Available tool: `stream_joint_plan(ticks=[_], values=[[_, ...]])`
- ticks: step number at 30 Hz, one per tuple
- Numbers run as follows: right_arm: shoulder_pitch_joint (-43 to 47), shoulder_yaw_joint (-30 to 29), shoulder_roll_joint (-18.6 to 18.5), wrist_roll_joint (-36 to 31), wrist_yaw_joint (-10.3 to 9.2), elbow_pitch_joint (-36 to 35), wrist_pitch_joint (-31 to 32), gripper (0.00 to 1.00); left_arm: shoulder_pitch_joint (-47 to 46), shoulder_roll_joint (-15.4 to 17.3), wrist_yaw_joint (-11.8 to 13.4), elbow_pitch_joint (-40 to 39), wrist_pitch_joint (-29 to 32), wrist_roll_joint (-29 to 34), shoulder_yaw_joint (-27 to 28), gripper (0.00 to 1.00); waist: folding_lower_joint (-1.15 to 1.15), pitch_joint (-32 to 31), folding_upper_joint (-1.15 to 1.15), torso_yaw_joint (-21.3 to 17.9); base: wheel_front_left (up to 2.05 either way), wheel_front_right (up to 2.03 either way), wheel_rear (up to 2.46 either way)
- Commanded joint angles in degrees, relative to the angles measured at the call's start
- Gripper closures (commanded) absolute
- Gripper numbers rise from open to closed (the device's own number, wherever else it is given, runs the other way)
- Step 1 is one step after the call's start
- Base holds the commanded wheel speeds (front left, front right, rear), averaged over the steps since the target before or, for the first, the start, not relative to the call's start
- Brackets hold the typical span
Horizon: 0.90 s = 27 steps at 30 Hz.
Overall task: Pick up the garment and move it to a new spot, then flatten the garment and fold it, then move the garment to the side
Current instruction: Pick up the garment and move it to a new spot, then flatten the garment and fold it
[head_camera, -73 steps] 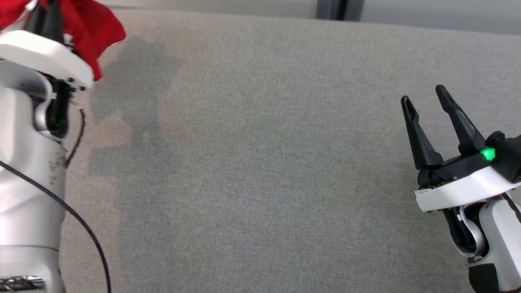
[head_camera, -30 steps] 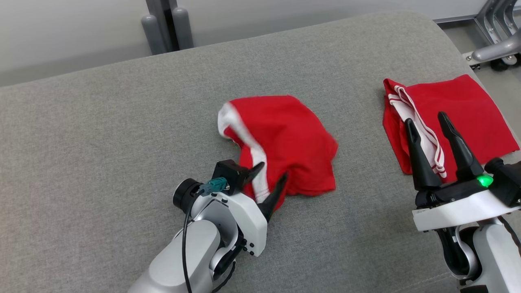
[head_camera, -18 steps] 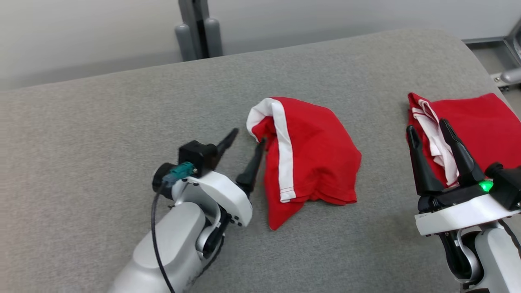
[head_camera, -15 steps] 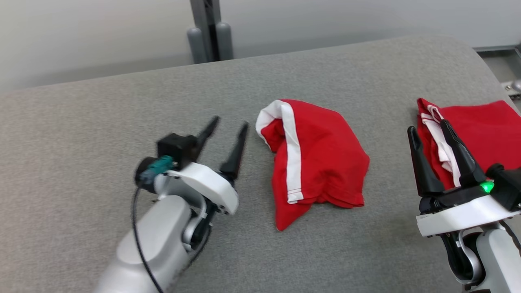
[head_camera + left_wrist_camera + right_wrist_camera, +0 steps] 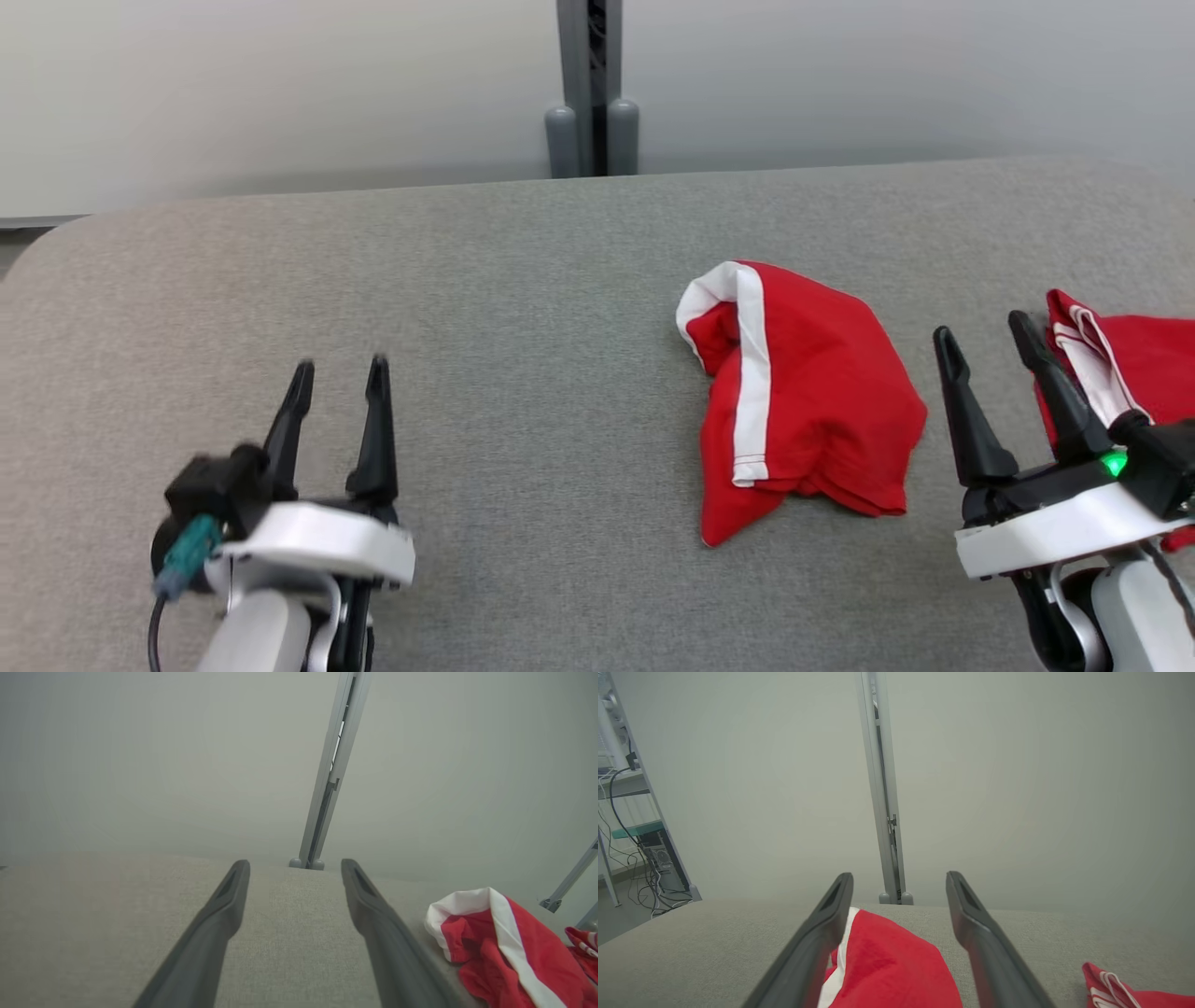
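The garment (image 5: 803, 397) is a crumpled red piece with a white stripe, lying in a heap right of centre on the grey padded table (image 5: 523, 280). It appears at the lower right in the left wrist view (image 5: 504, 952) and between the fingers in the right wrist view (image 5: 887, 961). My left gripper (image 5: 338, 375) hovers open at the lower left, well away from the garment, holding nothing. My right gripper (image 5: 980, 334) stands open at the lower right, just right of the garment, empty.
A second red garment with white stripes (image 5: 1130, 369) lies folded at the table's right edge, behind my right gripper. A grey post (image 5: 591, 89) rises behind the table against a pale wall. Shelving with cables (image 5: 630, 826) stands off to one side.
My left gripper let go of the red garment on the table, opened and drew back to the lower left. The head camera also turned, shifting the whole scene rightward. The right gripper stayed open.
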Motion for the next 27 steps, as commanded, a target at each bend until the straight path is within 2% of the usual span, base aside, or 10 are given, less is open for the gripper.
stream_joint_plan(ticks=[1,8,17,23,27], values=[[1.09,0.34,0.00,-0.27,0.02,0.21,-0.39,0.00,3.02,-0.89,-0.68,-1.14,-0.17,1.46,2.02,0.00,0.00,-0.58,0.00,1.04,0.00,0.00,0.00],[1.75,1.12,0.19,-0.72,0.02,1.02,-0.48,0.00,8.84,-3.40,-3.25,-1.63,-0.18,6.37,3.59,0.00,0.00,-0.72,0.00,2.14,0.00,0.00,0.00],[1.96,2.24,-0.05,-1.29,0.02,2.11,-0.57,0.00,7.77,-4.72,-4.88,-1.33,-0.18,8.42,5.88,0.00,0.00,-0.08,0.00,2.74,0.00,0.00,0.00],[3.01,9.55,-0.97,-2.37,0.01,3.21,-0.22,0.00,7.61,-4.80,-4.55,-0.79,-0.18,7.12,5.13,0.00,0.00,0.63,0.00,3.20,0.00,0.00,0.00],[2.72,12.11,-1.27,-3.08,0.02,6.17,-0.45,0.00,7.10,-4.82,-3.97,-0.59,-0.18,6.00,4.04,0.00,0.00,1.27,0.00,3.89,0.00,0.00,0.00]])
